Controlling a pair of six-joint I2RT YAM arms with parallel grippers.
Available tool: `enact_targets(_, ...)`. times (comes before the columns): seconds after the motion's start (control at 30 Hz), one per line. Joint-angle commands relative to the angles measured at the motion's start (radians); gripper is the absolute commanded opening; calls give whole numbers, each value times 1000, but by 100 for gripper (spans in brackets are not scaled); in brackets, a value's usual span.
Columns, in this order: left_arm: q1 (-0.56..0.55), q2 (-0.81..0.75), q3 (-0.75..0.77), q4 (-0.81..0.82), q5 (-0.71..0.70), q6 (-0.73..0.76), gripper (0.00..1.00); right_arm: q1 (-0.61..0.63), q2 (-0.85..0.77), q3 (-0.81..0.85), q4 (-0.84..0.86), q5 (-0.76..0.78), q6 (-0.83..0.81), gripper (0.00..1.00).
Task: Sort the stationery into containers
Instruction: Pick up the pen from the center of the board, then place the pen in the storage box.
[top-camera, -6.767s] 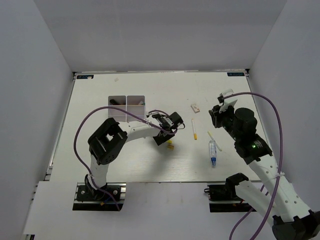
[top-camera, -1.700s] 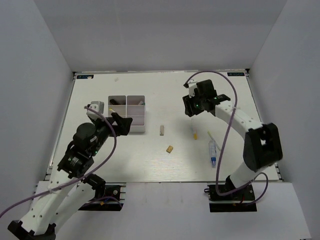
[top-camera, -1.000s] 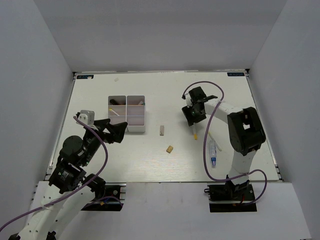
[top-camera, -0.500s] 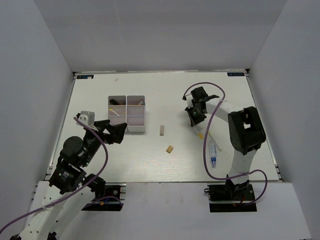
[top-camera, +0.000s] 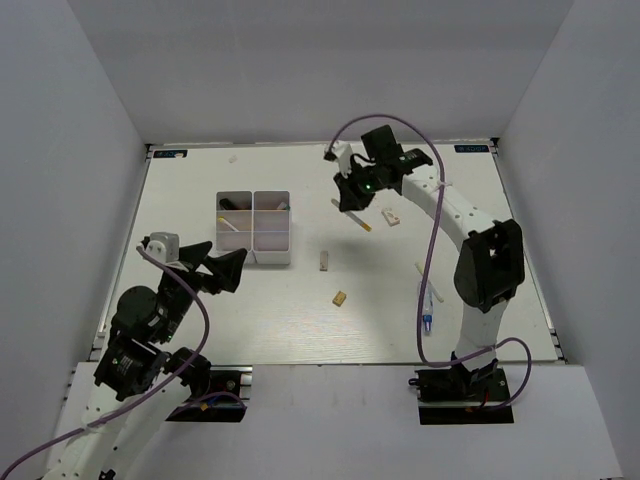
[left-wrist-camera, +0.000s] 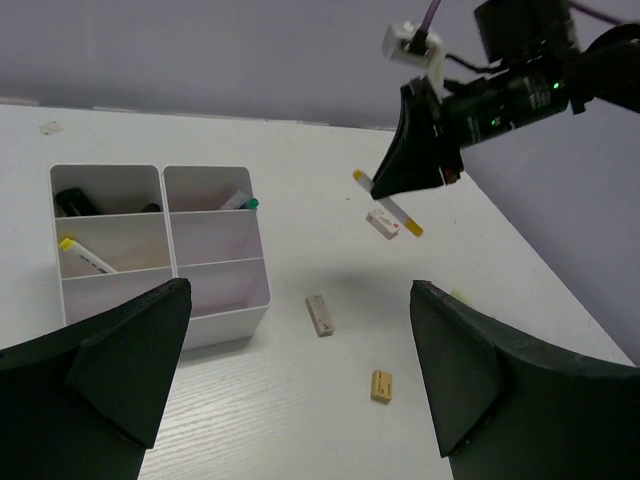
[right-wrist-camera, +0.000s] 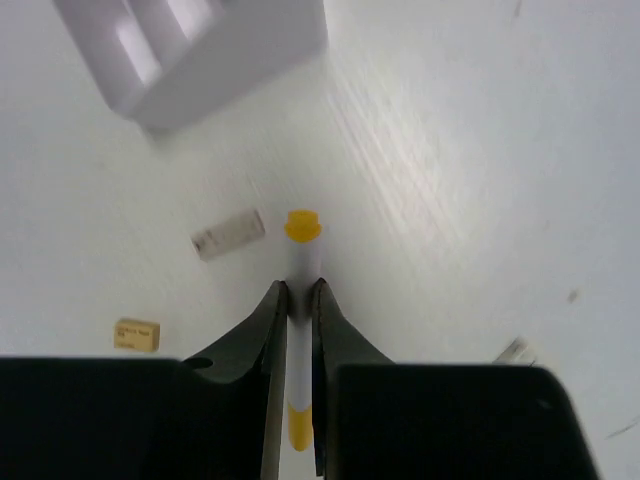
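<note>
Left gripper (top-camera: 218, 268) hangs wide open by the box (top-camera: 270, 257), holding nothing. The pen (right-wrist-camera: 303, 250) is in the air right of the box, pinched mid-shaft by the right gripper (top-camera: 352, 200). Best to carry it over a pen compartment, tilt one end down, and release it low.

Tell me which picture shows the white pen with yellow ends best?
The left wrist view: the whole pen shows, both yellow ends, up in the air. The right wrist view has it close but partly hidden between fingers. The top view shows it small.
</note>
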Motion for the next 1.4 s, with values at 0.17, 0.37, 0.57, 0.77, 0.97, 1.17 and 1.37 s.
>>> enact_targets(0.17,37,-63,-13,38,-14,24,100,124,93,375,8,-229,-151,0)
enact_targets(0.37,56,-106,-33,78,53,42,100,202,185,462,147,-364,-179,0)
enact_targets(0.57,85,-131,-44,99,113,51,100,281,297,559,273,-340,-186,0)
enact_targets(0.77,116,-121,-44,108,135,61,100,331,352,597,388,-346,-147,0)
enact_targets(0.97,145,-131,-44,117,167,61,100,361,398,626,448,-358,-121,0)
enact_targets(1.17,154,-140,-44,118,198,61,100,379,467,658,580,-343,-13,0)
enact_targets(1.37,163,-149,-53,118,198,61,100,402,551,733,647,-333,5,0)
